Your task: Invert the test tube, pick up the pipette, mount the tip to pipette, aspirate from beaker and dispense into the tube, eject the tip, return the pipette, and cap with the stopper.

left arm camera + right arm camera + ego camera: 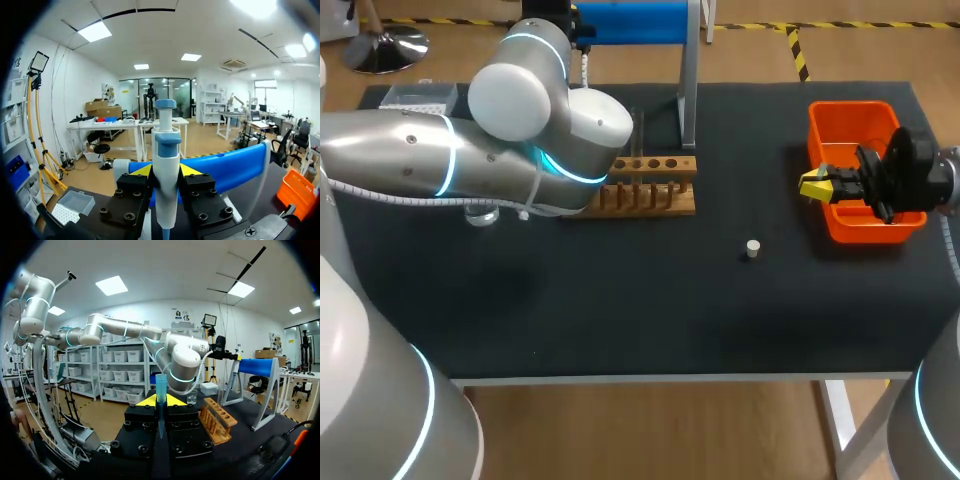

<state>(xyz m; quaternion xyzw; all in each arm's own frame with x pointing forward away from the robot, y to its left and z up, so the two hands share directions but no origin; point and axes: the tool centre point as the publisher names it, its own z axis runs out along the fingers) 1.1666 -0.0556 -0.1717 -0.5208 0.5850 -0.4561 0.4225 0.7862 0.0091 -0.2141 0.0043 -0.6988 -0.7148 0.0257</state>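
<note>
My left gripper (165,171) is shut on a white and blue pipette (166,145), held upright in front of the blue pipette stand (235,167). In the head view that gripper shows in part at the top edge, beyond my left arm's joint (530,90), by the stand (635,20). My right gripper (817,186) hangs at the left rim of the orange bin (820,120). It is shut on a small blue pipette tip (160,385), wide end up. The white stopper (752,248) stands on the mat. A thin clear tube (637,130) seems to stand in the wooden rack (655,190).
A glass beaker (480,212) shows under my left arm and also beyond the right gripper (192,399). The clear tip box (420,97) sits at the far left corner. The rack (217,422) lies between both arms.
</note>
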